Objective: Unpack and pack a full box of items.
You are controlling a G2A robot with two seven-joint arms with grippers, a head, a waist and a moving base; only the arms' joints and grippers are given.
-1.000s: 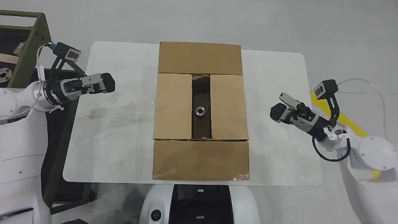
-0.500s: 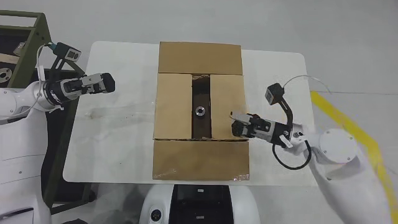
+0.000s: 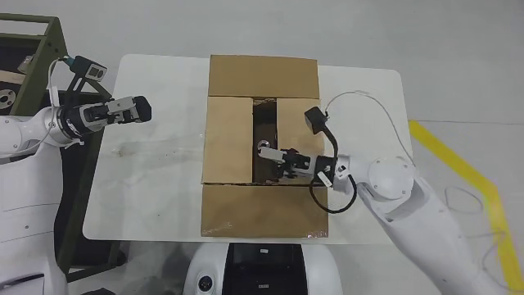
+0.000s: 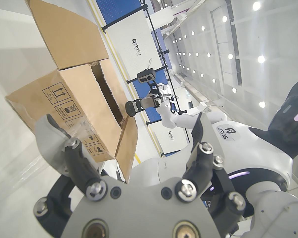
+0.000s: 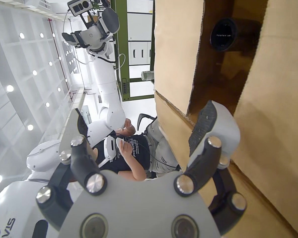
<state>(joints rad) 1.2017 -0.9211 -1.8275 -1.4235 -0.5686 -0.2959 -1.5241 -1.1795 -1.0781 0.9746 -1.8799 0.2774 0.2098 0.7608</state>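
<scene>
Box [image 3: 262, 209] on the table [image 3: 155, 205], inner flaps parted. Right gripper [image 3: 272, 161], spread wide and empty, has swung in from the table's right side to the gap, just short of a dark round item [image 3: 264, 146] inside: unpacking probably begins. Left gripper [image 3: 141, 109], spread, unmoved farther off.

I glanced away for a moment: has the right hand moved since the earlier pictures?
Yes. In the top view the right hand has moved left, from above the table beside the cardboard box to over the gap between its flaps.
</scene>
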